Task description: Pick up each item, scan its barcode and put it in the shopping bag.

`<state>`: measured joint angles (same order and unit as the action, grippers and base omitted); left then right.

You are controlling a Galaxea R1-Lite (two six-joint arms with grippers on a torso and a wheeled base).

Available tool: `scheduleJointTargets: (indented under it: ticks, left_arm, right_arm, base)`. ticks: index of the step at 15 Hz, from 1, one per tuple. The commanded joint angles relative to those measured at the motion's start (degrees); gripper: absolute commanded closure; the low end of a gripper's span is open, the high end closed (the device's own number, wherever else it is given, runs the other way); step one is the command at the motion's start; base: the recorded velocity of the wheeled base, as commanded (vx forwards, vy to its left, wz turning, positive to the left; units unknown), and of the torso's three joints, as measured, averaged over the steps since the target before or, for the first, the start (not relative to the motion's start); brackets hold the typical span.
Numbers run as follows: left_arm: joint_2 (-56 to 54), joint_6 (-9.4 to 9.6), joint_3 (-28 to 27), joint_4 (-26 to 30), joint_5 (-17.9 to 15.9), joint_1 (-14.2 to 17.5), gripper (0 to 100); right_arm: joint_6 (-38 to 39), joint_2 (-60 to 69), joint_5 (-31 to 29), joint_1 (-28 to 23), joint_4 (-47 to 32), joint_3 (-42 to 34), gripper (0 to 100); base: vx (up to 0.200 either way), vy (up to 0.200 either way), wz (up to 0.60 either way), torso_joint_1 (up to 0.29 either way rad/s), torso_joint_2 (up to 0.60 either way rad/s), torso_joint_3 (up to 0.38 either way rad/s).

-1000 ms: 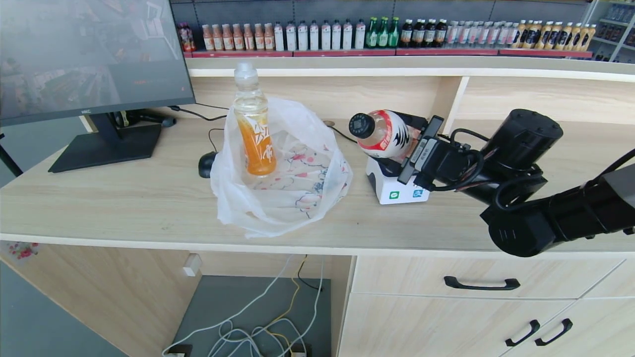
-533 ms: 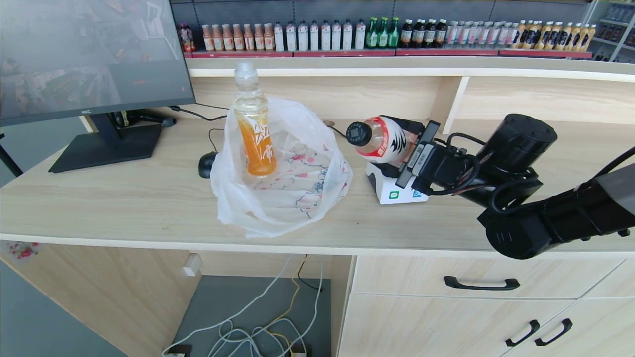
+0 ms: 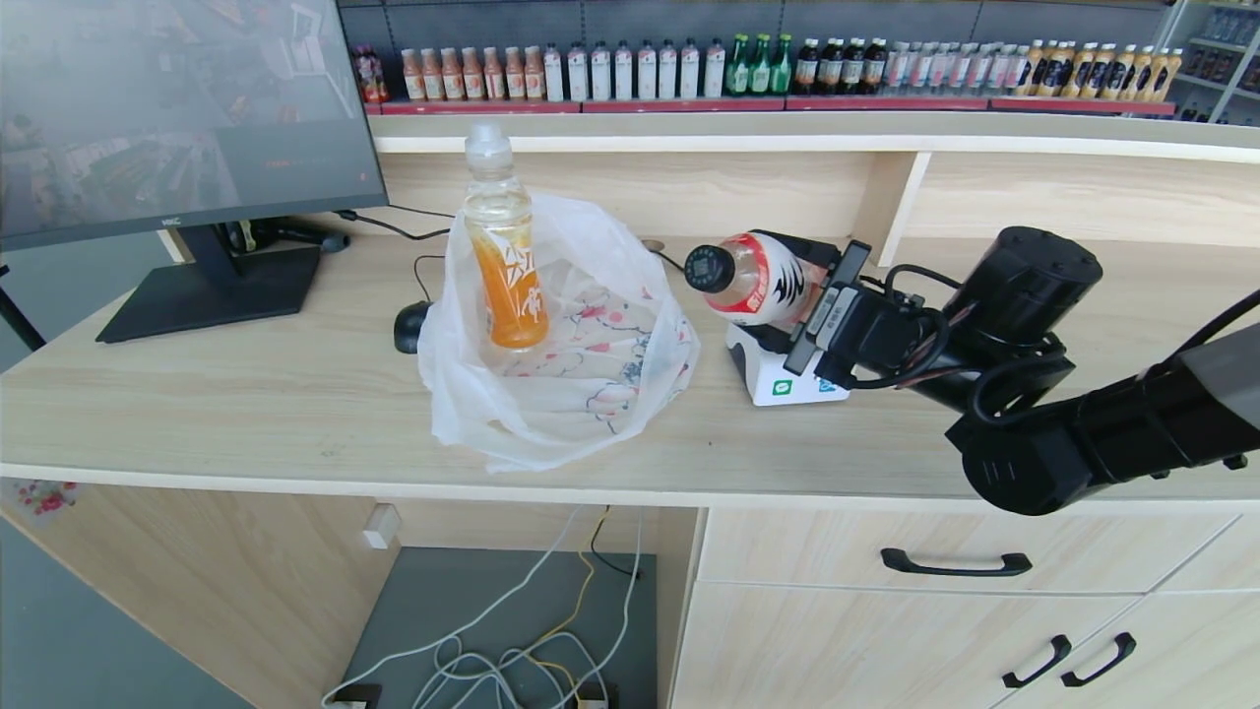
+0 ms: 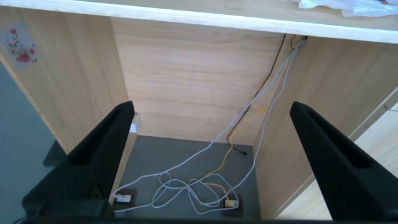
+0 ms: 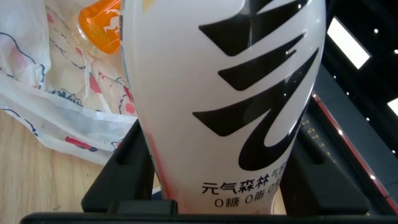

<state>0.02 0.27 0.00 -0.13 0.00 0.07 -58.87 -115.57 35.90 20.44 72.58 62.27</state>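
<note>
My right gripper (image 3: pixel 792 295) is shut on a white-labelled bottle (image 3: pixel 758 278) with a black cap and a red band, held on its side just above the white scanner box (image 3: pixel 783 374). The cap points toward the shopping bag (image 3: pixel 556 345). That thin white plastic bag sits open on the counter with an orange drink bottle (image 3: pixel 502 251) standing upright inside. The right wrist view has the held bottle (image 5: pixel 230 106) up close, with the bag (image 5: pixel 56 106) beyond it. My left gripper (image 4: pixel 211 162) hangs open below the counter edge, over the floor cables.
A monitor (image 3: pixel 177 108) on a black stand is at the counter's back left, a black mouse (image 3: pixel 409 326) lies beside the bag. A raised wooden ledge (image 3: pixel 817 148) runs behind the counter. Drawers (image 3: pixel 955 561) sit below right. Loose cables (image 3: pixel 492 660) lie on the floor.
The right gripper has moved the bottle only very slightly. In the last half second it has barely moved.
</note>
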Motion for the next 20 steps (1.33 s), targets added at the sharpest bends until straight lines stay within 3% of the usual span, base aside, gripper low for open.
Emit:
scheduleJointTargets:
  ticks: [1,10,13,20]
  left_arm:
    - [0.0,0.00,0.0,0.0,0.0,0.0,0]
    - [0.0,0.00,0.0,0.0,0.0,0.0,0]
    - [0.0,0.00,0.0,0.0,0.0,0.0,0]
    - [0.0,0.00,0.0,0.0,0.0,0.0,0]
  right_arm:
    - [0.0,0.2,0.0,0.1,0.0,0.0,100]
    - [0.3,1.9,-0.6,0.8,-0.5,0.3,100]
    - [0.9,8.1,-1.4,0.7,-5.5,0.1,100]
    - [17.5,14.9,-11.0,0.6,-5.2,-0.1,100]
  base:
    - [0.000,0.000,0.00,0.000,0.00,0.000]
    - [0.000,0.000,0.00,0.000,0.00,0.000]
    - [0.000,0.000,0.00,0.000,0.00,0.000]
    - [0.000,0.000,0.00,0.000,0.00,0.000]
